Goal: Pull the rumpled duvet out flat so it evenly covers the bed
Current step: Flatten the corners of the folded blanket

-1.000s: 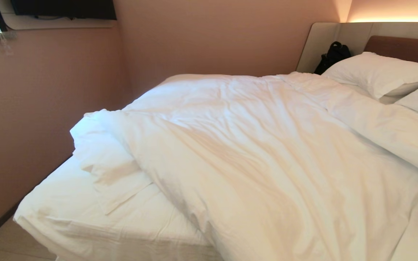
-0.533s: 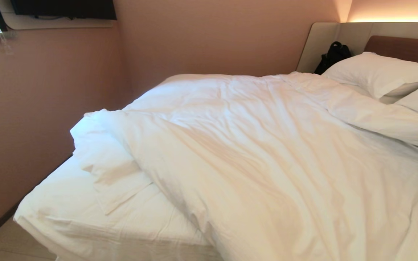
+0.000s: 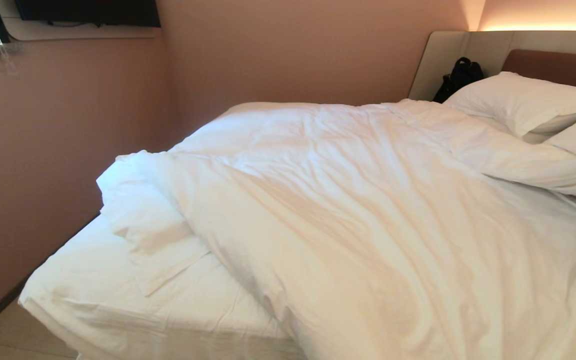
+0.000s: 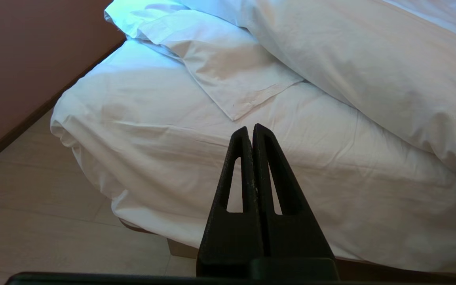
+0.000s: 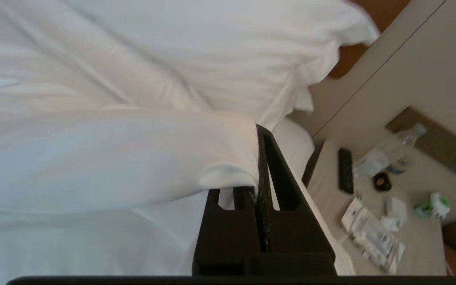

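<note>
From the head, we see the duvet (image 3: 348, 210) bunched on the bed (image 3: 133, 310), leaving the foot corner bare; neither arm shows. Our left gripper (image 4: 251, 130) is pinched together, holding nothing, facing that bare corner. Our right gripper (image 5: 259, 158) is clamped on the duvet's edge near the pillows (image 5: 220, 51), beside the cluttered nightstand (image 5: 374, 206).

Pink-walled bedroom corner
Pale plank floor (image 4: 34, 221), dusty-pink wall (image 3: 293, 55), dark wall-mounted screen (image 3: 88, 11), warm light strip (image 3: 543, 25), and a cluttered bedside desk (image 5: 370, 206).
</note>
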Available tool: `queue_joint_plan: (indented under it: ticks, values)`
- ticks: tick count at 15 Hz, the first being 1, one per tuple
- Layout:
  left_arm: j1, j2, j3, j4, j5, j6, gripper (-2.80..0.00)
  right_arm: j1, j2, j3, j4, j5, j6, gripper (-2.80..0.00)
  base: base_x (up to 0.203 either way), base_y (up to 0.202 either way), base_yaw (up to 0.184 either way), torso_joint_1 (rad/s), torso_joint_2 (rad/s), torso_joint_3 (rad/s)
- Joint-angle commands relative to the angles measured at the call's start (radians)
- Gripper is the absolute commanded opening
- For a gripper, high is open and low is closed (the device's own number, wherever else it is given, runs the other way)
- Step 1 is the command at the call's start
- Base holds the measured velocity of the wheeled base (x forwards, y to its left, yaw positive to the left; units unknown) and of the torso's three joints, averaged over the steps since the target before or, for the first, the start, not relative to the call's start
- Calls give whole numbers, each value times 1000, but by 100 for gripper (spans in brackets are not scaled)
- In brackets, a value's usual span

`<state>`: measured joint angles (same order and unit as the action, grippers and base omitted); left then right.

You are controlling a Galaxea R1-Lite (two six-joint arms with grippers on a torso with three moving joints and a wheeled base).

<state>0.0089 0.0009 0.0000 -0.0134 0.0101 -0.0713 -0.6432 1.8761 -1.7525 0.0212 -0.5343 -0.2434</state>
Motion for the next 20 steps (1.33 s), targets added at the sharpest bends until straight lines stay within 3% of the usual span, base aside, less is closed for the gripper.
queue_joint_plan:
  ticks: [1, 5, 9, 14, 15, 20]
  values:
    - [0, 1, 0, 0, 2, -1, -280, 13, 26, 57, 202, 1, 58, -280, 0, 0, 0, 0, 0, 0]
    - [0, 1, 0, 0, 1, -1, -280, 14, 17, 129, 204, 17, 29, -280, 0, 0, 0, 0, 0, 0]
    - [0, 1, 0, 0, 2, -1, -280, 30, -79, 311, 203, 206, -45, -280, 0, 0, 0, 0, 0, 0]
    - [0, 1, 0, 0, 1, -1, -280, 83, -137, 513, 194, 267, -105, -280, 0, 0, 0, 0, 0, 0]
    - [0, 1, 0, 0, 2, -1, -280, 88, -138, 527, 192, 277, -108, 0, 0, 0, 0, 0, 0, 0]
    - [0, 1, 0, 0, 2, -1, -280, 104, -221, 623, 214, 364, -136, 0, 0, 0, 0, 0, 0, 0]
